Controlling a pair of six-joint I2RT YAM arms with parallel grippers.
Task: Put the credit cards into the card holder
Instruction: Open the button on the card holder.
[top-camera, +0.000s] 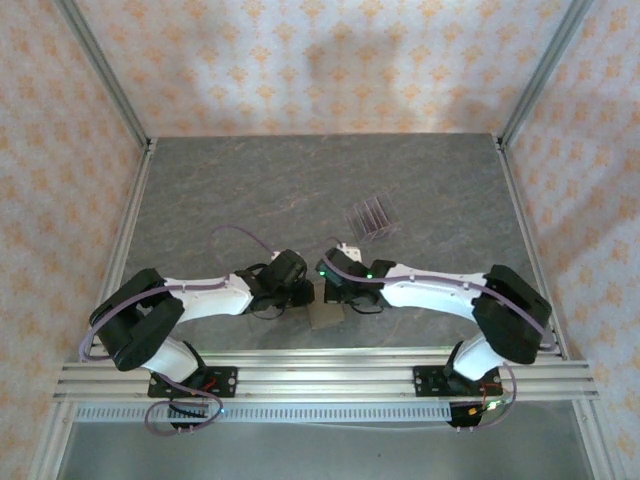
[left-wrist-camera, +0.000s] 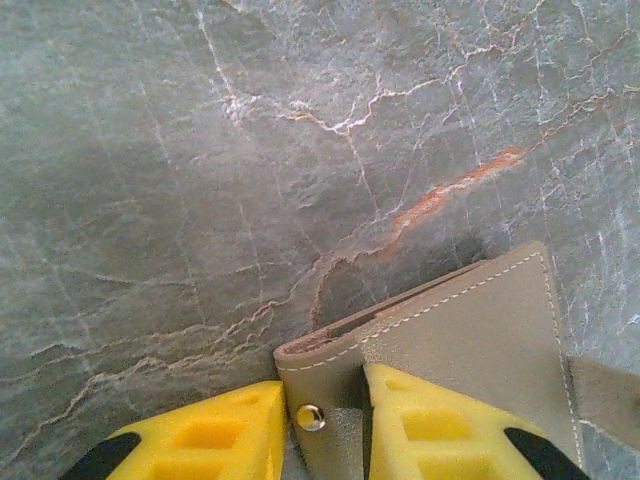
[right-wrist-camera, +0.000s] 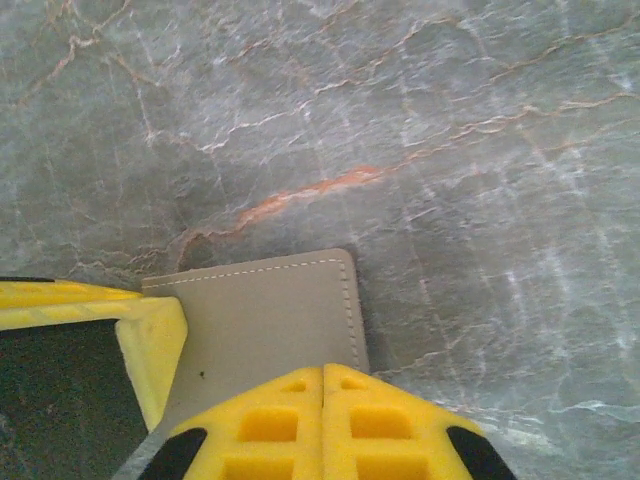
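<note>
Yellow fingers of the left gripper (left-wrist-camera: 328, 432) sit clamped either side of the snap tab (left-wrist-camera: 310, 417) of the card holder (left-wrist-camera: 455, 325), apparently to steady it on the table (left-wrist-camera: 200, 200), near the front edge between the two arms. The right gripper (right-wrist-camera: 323, 385) has its fingers pressed together over the holder's other panel; whether they pinch a thin flap is unclear. The clear rack (top-camera: 370, 215) stands well apart behind.

lab cell: aluminium frame (top-camera: 320, 378), patterned backdrop walls (top-camera: 320, 60)

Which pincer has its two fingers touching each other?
The right pincer: its yellow fingers meet over the card holder. The left pincer's fingers stand apart, with the holder's edge between them.
</note>
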